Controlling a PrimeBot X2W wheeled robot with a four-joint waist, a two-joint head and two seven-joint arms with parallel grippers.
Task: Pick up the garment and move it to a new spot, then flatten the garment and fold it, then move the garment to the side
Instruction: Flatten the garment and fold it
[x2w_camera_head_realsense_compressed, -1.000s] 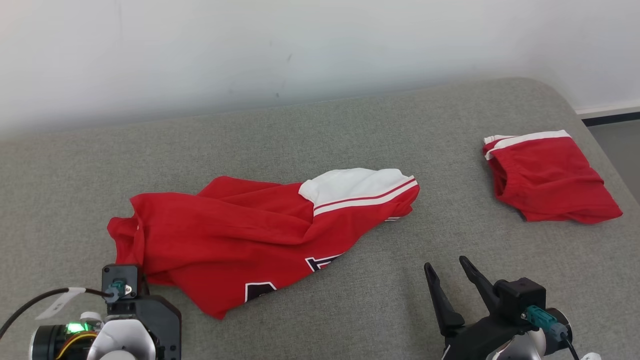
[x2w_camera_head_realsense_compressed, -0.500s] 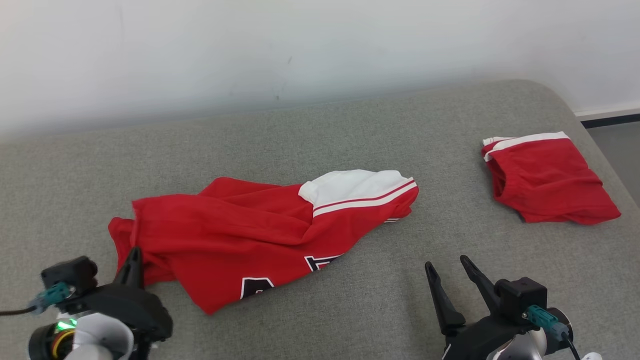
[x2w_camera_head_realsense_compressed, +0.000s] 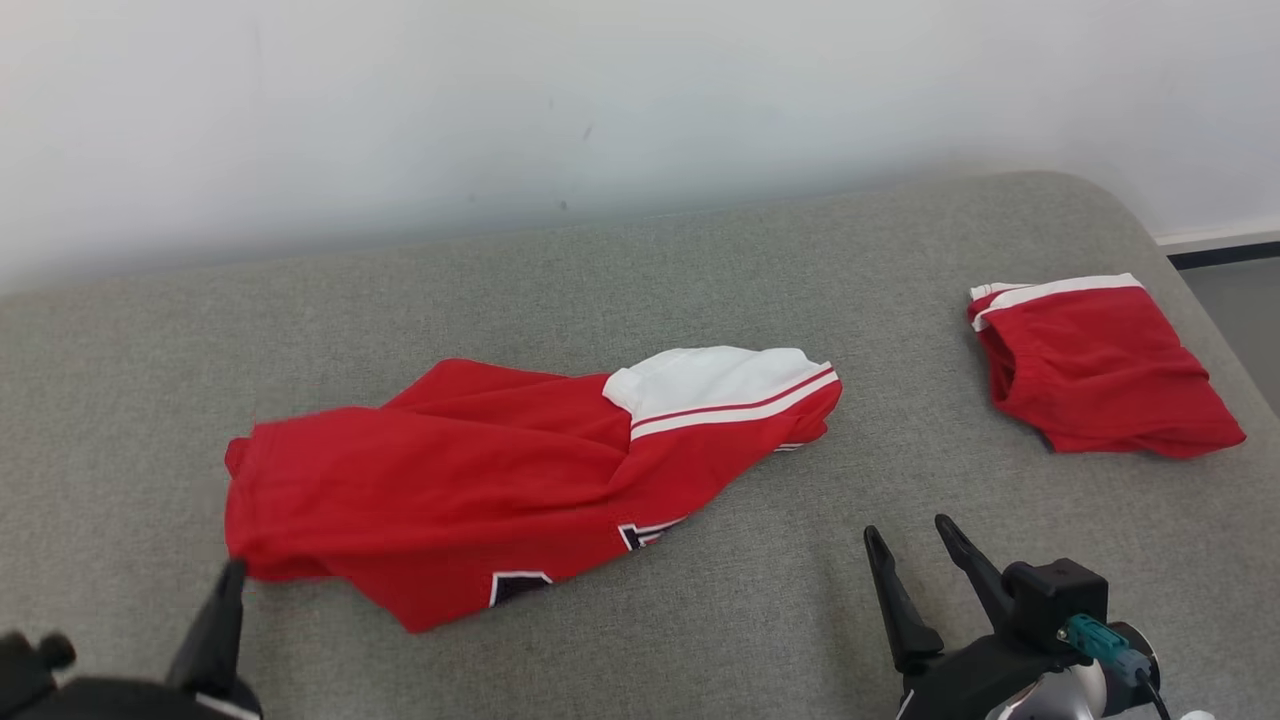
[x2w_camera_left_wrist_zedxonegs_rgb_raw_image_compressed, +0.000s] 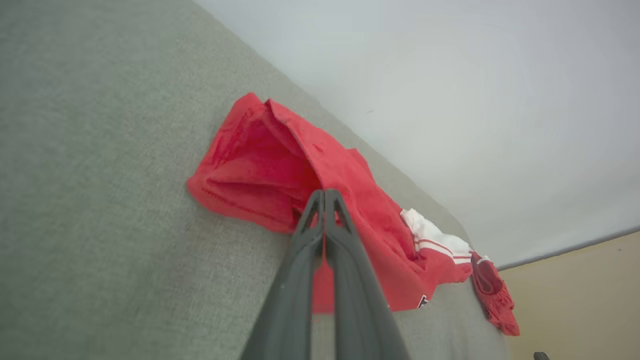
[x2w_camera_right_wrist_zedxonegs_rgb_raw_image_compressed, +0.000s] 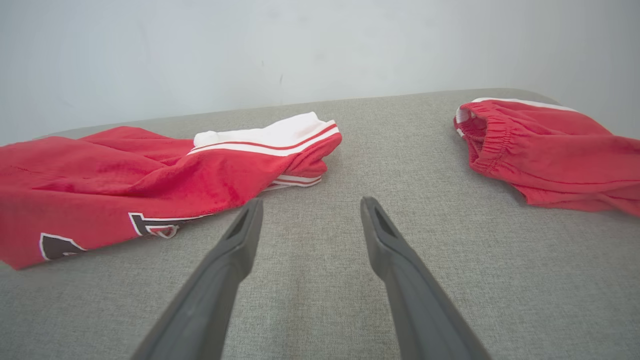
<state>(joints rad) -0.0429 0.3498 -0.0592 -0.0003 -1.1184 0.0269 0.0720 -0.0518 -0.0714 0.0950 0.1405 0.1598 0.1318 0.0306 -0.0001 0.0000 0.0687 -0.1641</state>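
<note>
Red garment (x2w_camera_head_realsense_compressed: 480, 490) lying crumpled and lengthwise across the middle of a grey cushioned surface (x2w_camera_head_realsense_compressed: 700, 260), with a white wall (x2w_camera_head_realsense_compressed: 600, 90) along the far side. At its far-right end the garment shows a white panel (x2w_camera_head_realsense_compressed: 710, 378) bordered by white and red stripes. Along its near edge runs dark block lettering (x2w_camera_head_realsense_compressed: 520, 585) with a white outline, folded under so that only fragments of two characters show. These cannot be read, and no brand mark or label is legible anywhere on the fabric. The left gripper (x2w_camera_head_realsense_compressed: 232, 575) enters at the near-left corner of the head view. Its two dark fingers are pressed together, with their tips on the garment's near-left corner, where the cloth looks drawn taut toward them. In the left wrist view the fingers (x2w_camera_left_wrist_zedxonegs_rgb_raw_image_compressed: 312, 225) meet in a single point against the red hem, so the gripper appears clenched on that hem. The right gripper (x2w_camera_head_realsense_compressed: 908, 530) sits at the near right, well apart from the garment. Its fingers are spread wide and hold nothing, and in the right wrist view bare grey surface lies between the fingers (x2w_camera_right_wrist_zedxonegs_rgb_raw_image_compressed: 385, 235). A second red piece (x2w_camera_head_realsense_compressed: 1100, 370), folded into a compact shape with a white stripe along its far edge, rests at the far right of the surface, well apart from the garment. Its gathered elastic waistband (x2w_camera_right_wrist_zedxonegs_rgb_raw_image_compressed: 487, 137) faces left in the right wrist view. It carries no visible writing.
</note>
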